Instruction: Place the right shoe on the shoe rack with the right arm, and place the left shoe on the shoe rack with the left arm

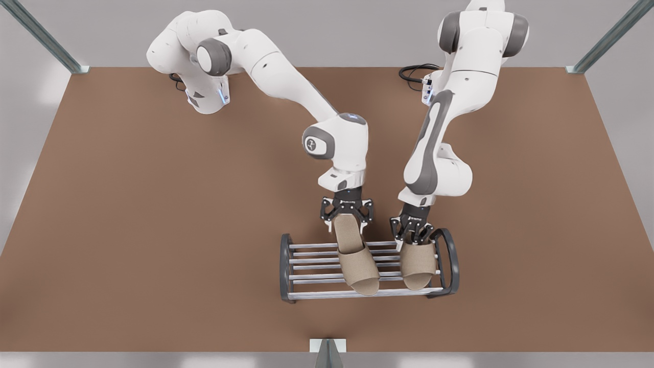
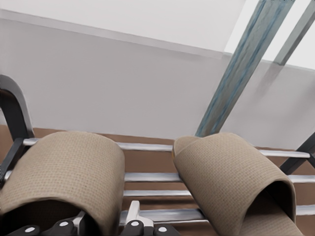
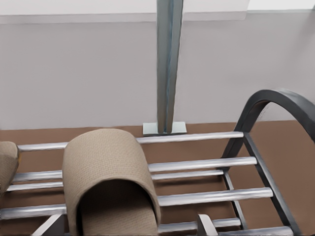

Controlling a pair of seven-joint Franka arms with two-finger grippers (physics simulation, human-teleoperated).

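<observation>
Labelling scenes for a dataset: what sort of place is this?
Likely a simulated robot test bench: bare brown table, metal corner posts, blank grey walls. Left gripper and right gripper sit at slippers on the rack.

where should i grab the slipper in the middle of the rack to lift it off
Grip the middle slipper at its open heel end, pinching the flat sole across its width, from above on the arms' side of the shoe rack. The toe is a closed, rounded cover; the heel overhangs the back bar. The right gripper sits open there; the left gripper is at the other slipper.
</observation>
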